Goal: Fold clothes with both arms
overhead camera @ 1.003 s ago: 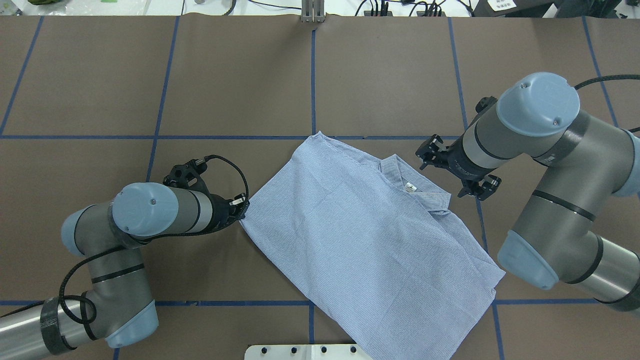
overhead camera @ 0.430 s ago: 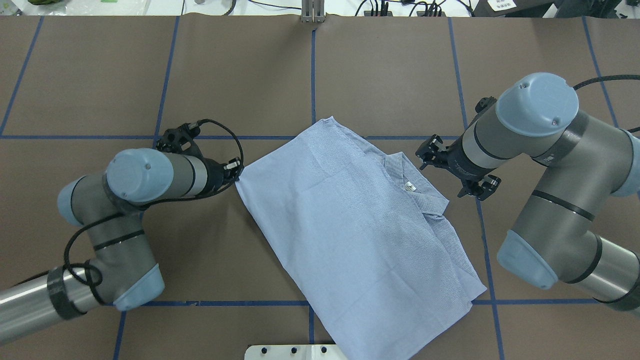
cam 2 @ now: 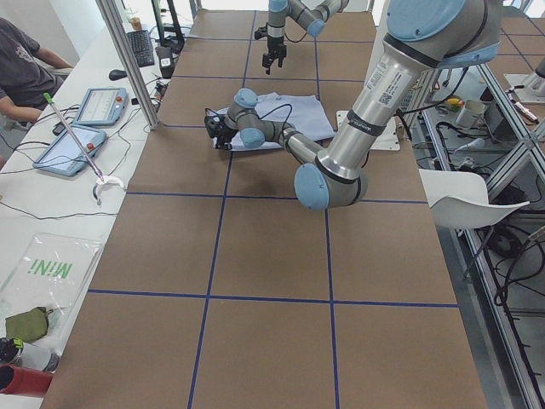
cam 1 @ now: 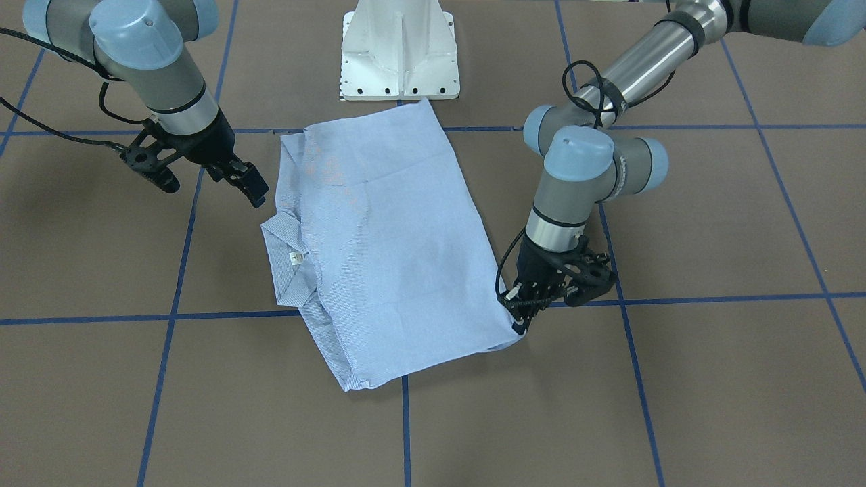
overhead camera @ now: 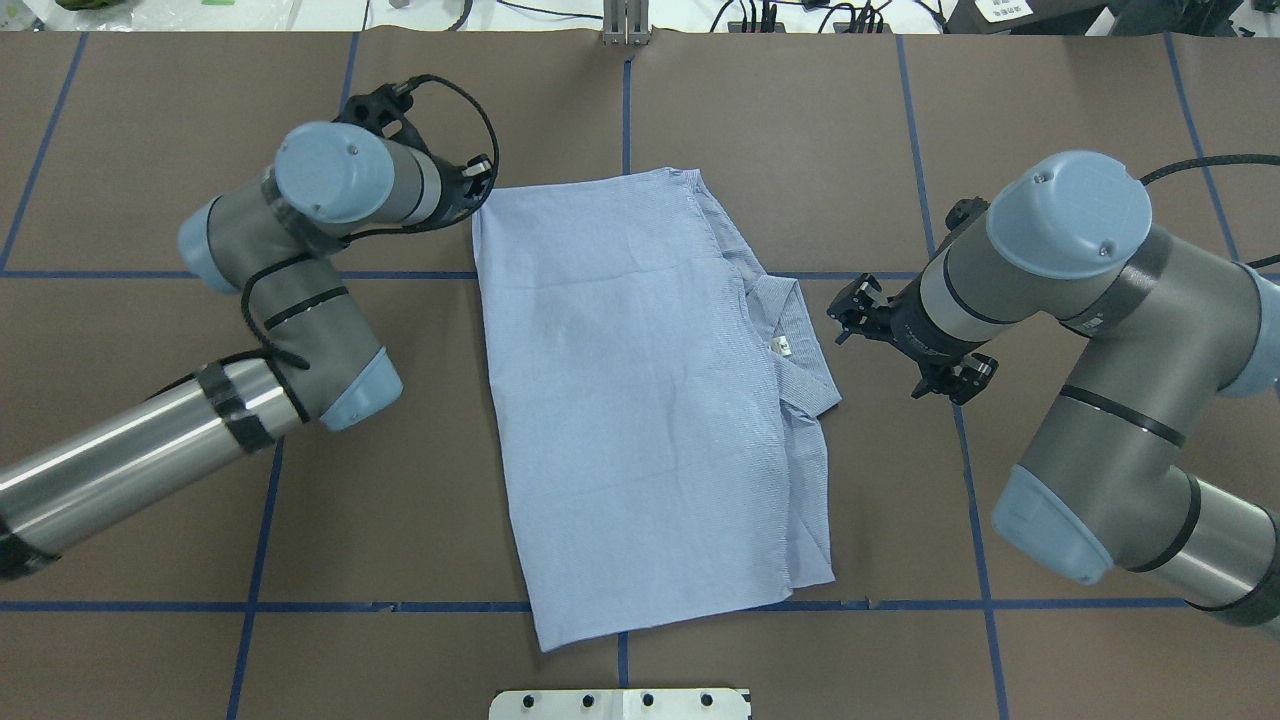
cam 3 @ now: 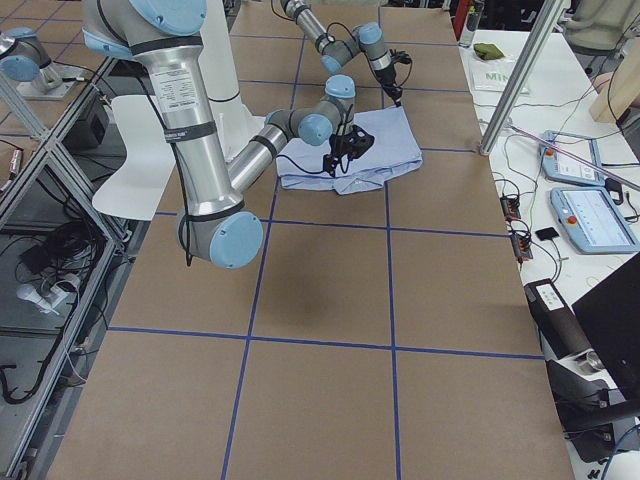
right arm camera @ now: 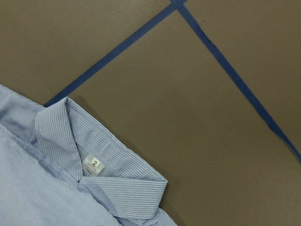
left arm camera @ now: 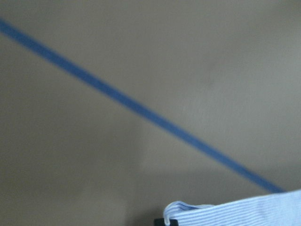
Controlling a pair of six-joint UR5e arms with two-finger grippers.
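The clothes are one light blue striped shirt (overhead camera: 630, 400), folded into a long panel that runs from the far side of the table toward me. Its collar (overhead camera: 792, 335) with a small white label (right arm camera: 93, 164) points to my right. My left gripper (overhead camera: 480, 190) is shut on the shirt's far left corner, low at the table; the front view shows the same left gripper (cam 1: 517, 322) pinching that corner of the shirt (cam 1: 385, 237). A fold of striped cloth (left arm camera: 244, 212) shows in the bottom right corner of the left wrist view. My right gripper (overhead camera: 852, 305) hovers open and holds nothing, just right of the collar.
Brown table cover (overhead camera: 760, 150) with blue tape grid lines (overhead camera: 625, 110). The white pedestal base (overhead camera: 620, 703) sits at the near edge. Cables lie along the far edge. In the exterior left view, a seated person (cam 2: 21, 60) and tablets (cam 2: 102, 106) are beside the table.
My left gripper has pulled the shirt's corner toward the far side of the table. The shirt has swung round from a diagonal to lie lengthwise. The right arm has barely moved.
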